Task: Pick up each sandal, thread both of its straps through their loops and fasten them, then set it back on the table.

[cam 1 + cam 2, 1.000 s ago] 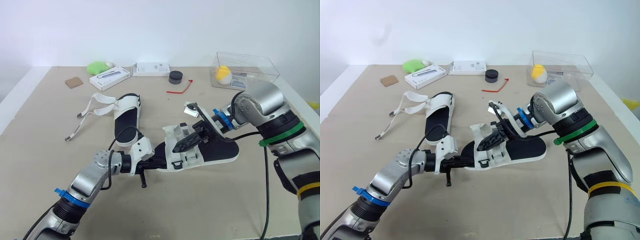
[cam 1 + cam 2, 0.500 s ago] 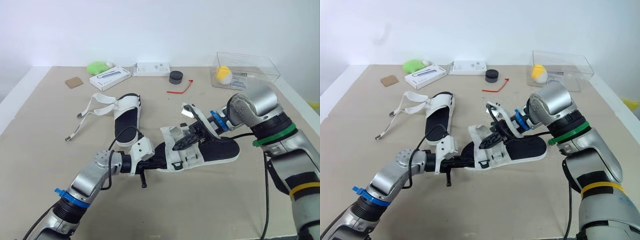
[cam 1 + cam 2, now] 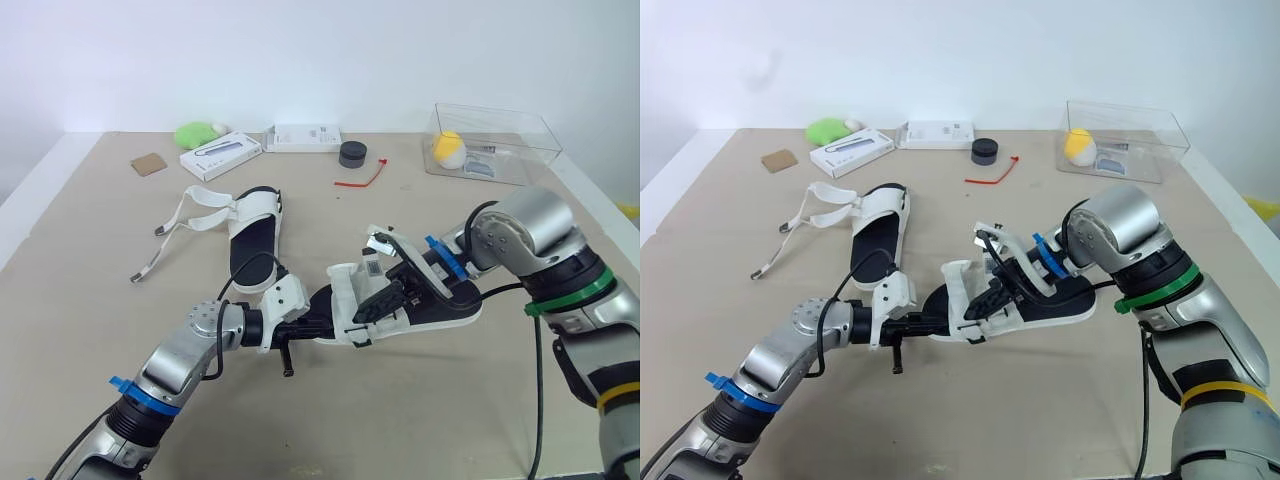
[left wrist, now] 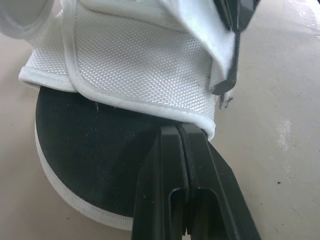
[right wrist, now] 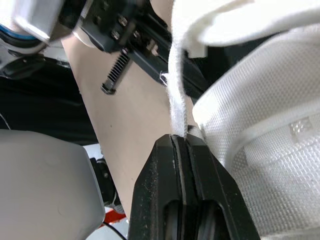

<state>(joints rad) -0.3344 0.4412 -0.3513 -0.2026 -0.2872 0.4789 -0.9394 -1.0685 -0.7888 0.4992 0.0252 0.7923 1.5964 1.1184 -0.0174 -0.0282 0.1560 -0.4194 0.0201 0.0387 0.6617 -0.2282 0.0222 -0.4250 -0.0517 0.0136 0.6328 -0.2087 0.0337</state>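
Note:
A white sandal with a black insole (image 3: 448,297) lies mid-table, its toe end toward my left arm. My left gripper (image 3: 316,320) is shut on the edge of its black sole (image 4: 100,150), just below the white mesh upper (image 4: 140,65). From the right, my right gripper (image 3: 377,303) reaches over the sandal and is shut on a thin white strap (image 5: 177,95) beside the mesh. The second sandal (image 3: 252,236) lies flat at the back left, its two straps (image 3: 186,214) spread loose on the table (image 3: 400,420).
Along the far edge sit a green object (image 3: 197,134), two white boxes (image 3: 220,155) (image 3: 305,137), a black round lid (image 3: 351,153), a red tie (image 3: 362,178) and a cardboard scrap (image 3: 148,165). A clear container (image 3: 495,135) holding a yellow ball (image 3: 446,148) stands back right.
My right gripper has closed on the white strap and come down and nearer over the sandal's mesh upper. The left gripper has kept its hold on the sole.

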